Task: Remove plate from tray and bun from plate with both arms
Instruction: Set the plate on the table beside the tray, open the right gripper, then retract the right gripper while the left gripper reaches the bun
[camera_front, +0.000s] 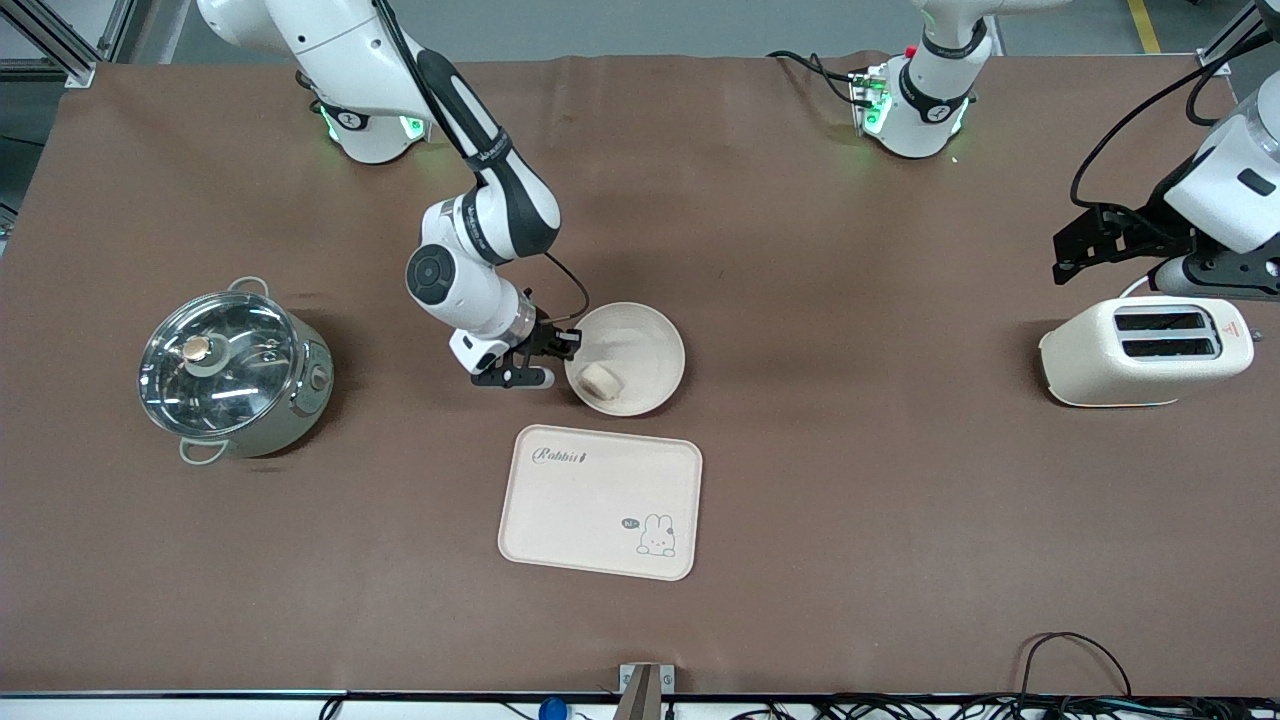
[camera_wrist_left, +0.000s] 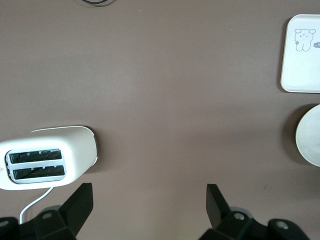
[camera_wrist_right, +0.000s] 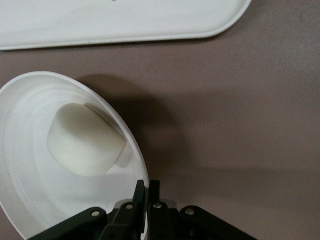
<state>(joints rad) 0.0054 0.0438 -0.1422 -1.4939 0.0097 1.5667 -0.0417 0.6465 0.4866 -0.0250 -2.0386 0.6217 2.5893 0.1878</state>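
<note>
Bun (camera_front: 602, 380): lies inside the plate, at about 7 o'clock of its bowl; also seen in the right wrist view (camera_wrist_right: 85, 142).
Plate (camera_front: 640, 350): held just above the brown table (camera_front: 850, 500), rim pinched at about 9 o'clock; it looks tilted in the right wrist view (camera_wrist_right: 30, 200).
Right gripper (camera_front: 562, 356): fingers pressed together on the plate's rim, one inside, one outside.
Tray (camera_front: 600, 500): cream, rabbit drawing, flat on the table at 6 o'clock of the plate, nearer to the front camera, apart from it.
Pot (camera_front: 232, 372): glass-lidded, toward the right arm's end, at 9 o'clock of the plate.
Toaster (camera_front: 1145, 350): white, two slots, toward the left arm's end.
Left gripper (camera_wrist_left: 145, 200): fingers spread wide, holding nothing, hovers just beside and above the toaster; this arm waits.
</note>
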